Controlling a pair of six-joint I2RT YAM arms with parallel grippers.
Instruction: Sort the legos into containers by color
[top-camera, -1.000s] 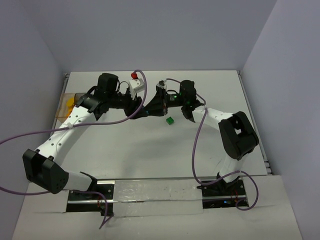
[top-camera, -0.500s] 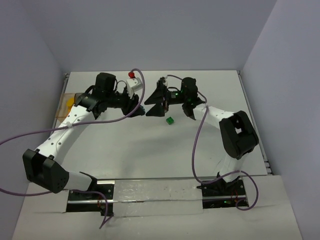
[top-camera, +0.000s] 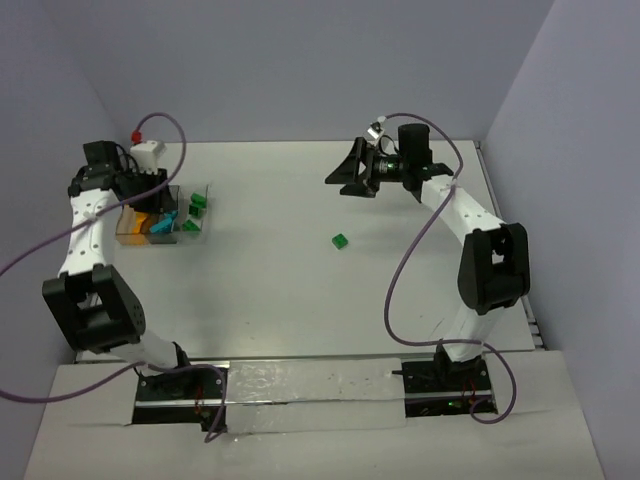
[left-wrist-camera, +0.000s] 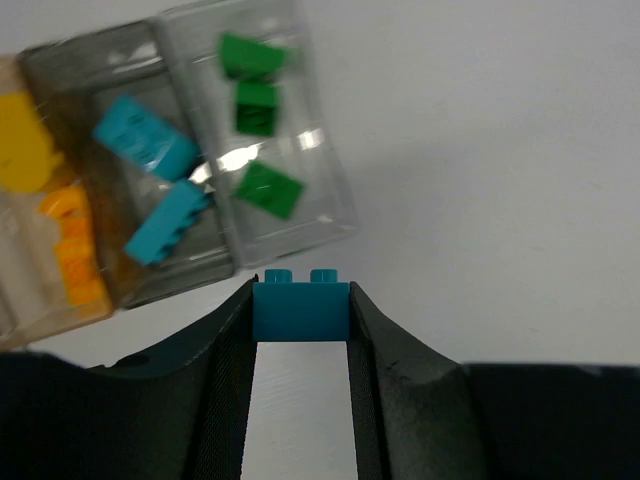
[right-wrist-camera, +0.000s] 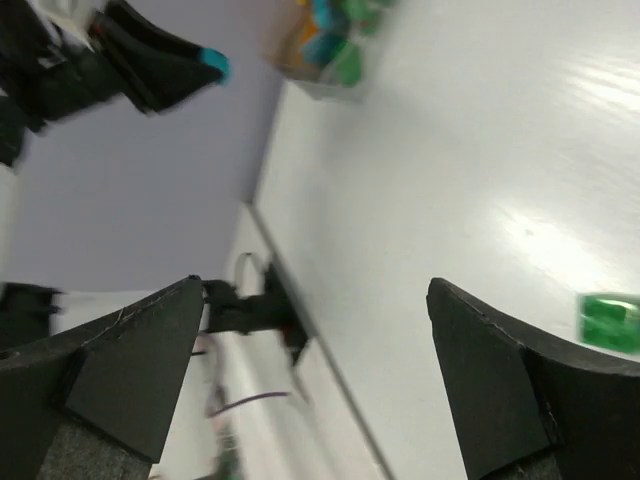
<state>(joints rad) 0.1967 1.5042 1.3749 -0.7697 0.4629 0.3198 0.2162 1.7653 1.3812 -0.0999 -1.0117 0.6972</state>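
Note:
My left gripper (left-wrist-camera: 300, 290) is shut on a teal lego (left-wrist-camera: 300, 310), which is pinched between both fingers. It hangs just short of the containers at the table's far left (top-camera: 158, 192). The smoky container (left-wrist-camera: 90, 90) holds two teal bricks (left-wrist-camera: 145, 140). The clear container (left-wrist-camera: 320, 180) beside it holds three green bricks (left-wrist-camera: 268, 188). Yellow (left-wrist-camera: 22, 150) and orange (left-wrist-camera: 75, 250) pieces lie in a tray further left. One green lego (top-camera: 340, 240) lies alone mid-table, also seen in the right wrist view (right-wrist-camera: 610, 322). My right gripper (top-camera: 348, 178) is open and empty at the back (right-wrist-camera: 315, 290).
The containers (top-camera: 160, 228) sit close to the left wall. Purple cables loop from both arms over the table. The right arm reaches up along the right side toward the back wall.
The two grippers were together mid-table. The right gripper opened and drew back to the right. The left arm swung far left to the containers with the teal lego.

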